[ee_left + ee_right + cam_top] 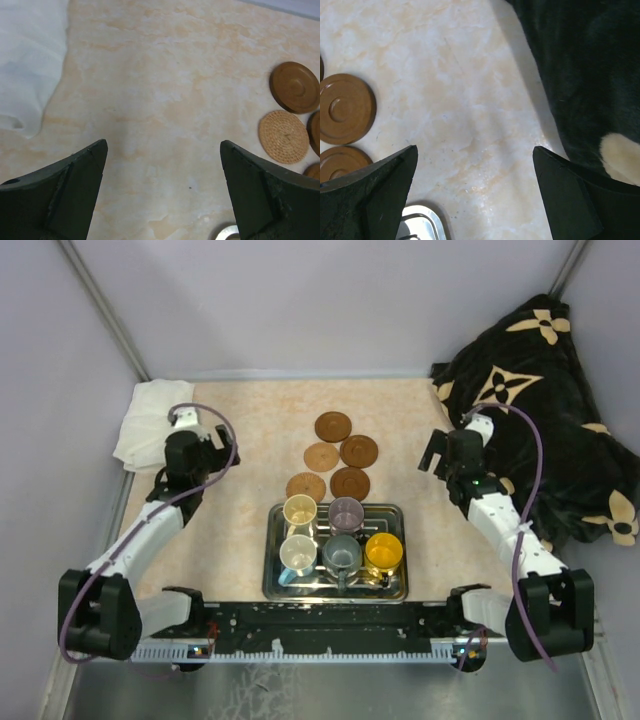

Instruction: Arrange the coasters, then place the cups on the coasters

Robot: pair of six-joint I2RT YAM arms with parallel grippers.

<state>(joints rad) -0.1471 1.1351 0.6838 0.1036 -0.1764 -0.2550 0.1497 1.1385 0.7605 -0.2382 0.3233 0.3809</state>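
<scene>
wooden coasters [322,456] clustered, well apart from spread left fingers [65,200], right fingers [370,200]

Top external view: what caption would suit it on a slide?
Both open, the left pincer and right pincer flank five wooden coasters clustered beyond a metal tray holding five cups.

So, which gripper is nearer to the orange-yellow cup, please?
Right. The right gripper is beyond the orange-yellow cup, slightly right; the left gripper is far to its left.

White-shelled arms [150,530] with black joints and bases, looped by purple cables [228,440]. Matte black wedge-shaped fingers [60,200], slightly scuffed. Black rail [330,619] between bases.
</scene>
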